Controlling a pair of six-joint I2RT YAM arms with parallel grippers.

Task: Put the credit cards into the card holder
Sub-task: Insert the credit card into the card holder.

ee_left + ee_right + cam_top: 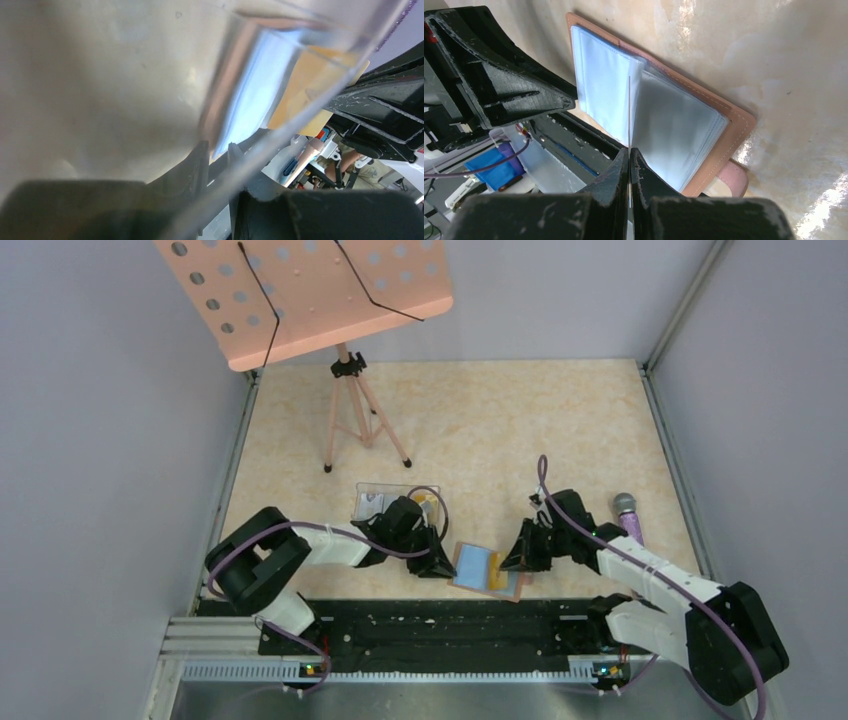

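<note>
Jaws of the right gripper (629, 152) are pressed together on a thin clear sleeve (629, 110) standing up from the middle of the open card holder (719, 125), whose brown cover lies flat on the table (784, 60) just beyond. Opposite, the left gripper (440, 565) reaches the holder's far page. Its wrist view is blurred by clear plastic, so its grip cannot be told, though a yellow-orange card (307, 82) shows through. Behind the left gripper sits a clear box (385, 490) holding more credit cards (373, 505). A purple microphone (627, 508) lies beside the right arm.
</note>
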